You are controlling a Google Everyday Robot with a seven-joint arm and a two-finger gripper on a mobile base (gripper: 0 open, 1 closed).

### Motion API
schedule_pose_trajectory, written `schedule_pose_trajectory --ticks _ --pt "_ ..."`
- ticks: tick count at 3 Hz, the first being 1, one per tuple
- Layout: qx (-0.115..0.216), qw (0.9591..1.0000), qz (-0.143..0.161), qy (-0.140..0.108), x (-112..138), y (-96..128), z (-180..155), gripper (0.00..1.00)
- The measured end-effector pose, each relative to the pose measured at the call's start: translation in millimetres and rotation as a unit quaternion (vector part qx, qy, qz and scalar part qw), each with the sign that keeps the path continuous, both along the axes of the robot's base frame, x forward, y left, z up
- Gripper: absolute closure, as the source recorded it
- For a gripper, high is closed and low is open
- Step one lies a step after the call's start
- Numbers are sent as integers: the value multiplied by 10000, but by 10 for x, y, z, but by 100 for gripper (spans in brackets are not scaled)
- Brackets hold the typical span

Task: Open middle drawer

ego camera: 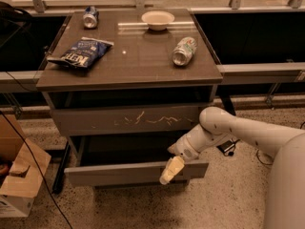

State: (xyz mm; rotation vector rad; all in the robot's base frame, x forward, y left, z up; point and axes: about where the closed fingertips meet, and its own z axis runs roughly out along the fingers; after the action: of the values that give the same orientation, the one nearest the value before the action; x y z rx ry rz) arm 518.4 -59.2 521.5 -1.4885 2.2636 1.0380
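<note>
A plain grey-brown drawer front (119, 174) sits pulled out from the cabinet, below the taller front with white scratch marks (128, 120); by its place I take it for the middle drawer. A dark opening shows behind its top edge. I cannot make out a speck on it. My gripper (170, 171) is at the right part of this front, overlapping its upper edge, with the white arm (224, 130) reaching in from the right. No drawer below it shows.
On the cabinet top (143, 66) lie a blue chip bag (81, 53), a white bowl (157, 19) and two cans on their sides (183, 50). A cardboard box (19, 175) stands on the floor at left, with cables nearby.
</note>
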Motion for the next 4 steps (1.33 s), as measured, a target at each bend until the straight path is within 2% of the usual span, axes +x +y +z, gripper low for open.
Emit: schedule_pose_trajectory --ticks 2,3,4 --pt "200 9992 -242 253 305 -182 -532 0" --pt "109 9982 -205 550 259 -187 -865 17" --pt "108 9982 -204 553 266 -188 -833 41"
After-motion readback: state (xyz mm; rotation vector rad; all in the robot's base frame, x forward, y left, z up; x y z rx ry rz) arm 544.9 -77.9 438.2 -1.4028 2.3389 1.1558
